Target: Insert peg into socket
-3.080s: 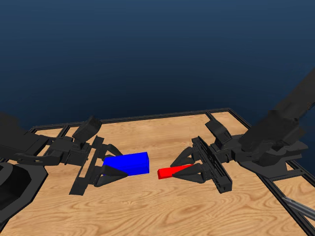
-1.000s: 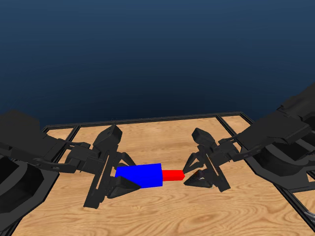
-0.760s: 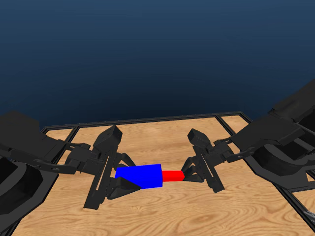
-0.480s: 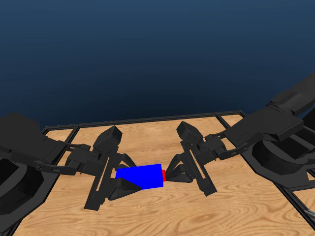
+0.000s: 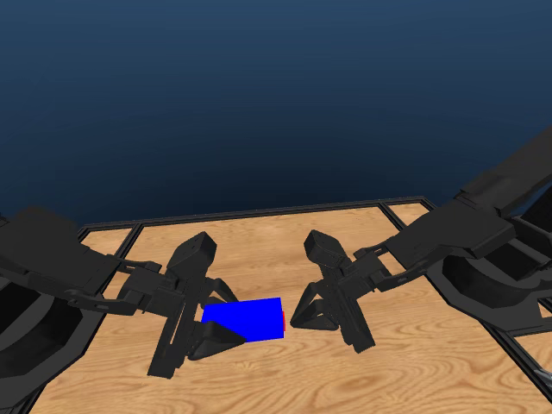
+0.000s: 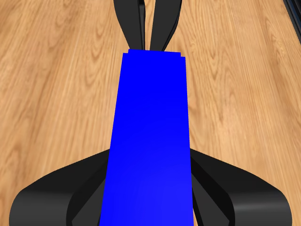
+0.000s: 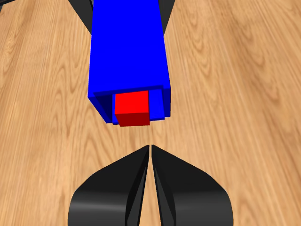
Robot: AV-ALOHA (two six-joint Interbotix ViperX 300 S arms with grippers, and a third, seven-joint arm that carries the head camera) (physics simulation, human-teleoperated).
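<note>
Red peg (image 7: pixel 132 108) nearly buried in blue socket (image 5: pixel 244 318), lower middle of head frame, only its end showing | task: almost done, last push or release left | left gripper (image 5: pixel 197 332) jaws clamp socket | right gripper (image 7: pixel 150 150) jaws pressed together, empty, apart from peg | bare desk (image 5: pixel 285 379) around, rails far.

Bare table (image 5: pixel 285 379) around held socket (image 5: pixel 246 317).
</note>
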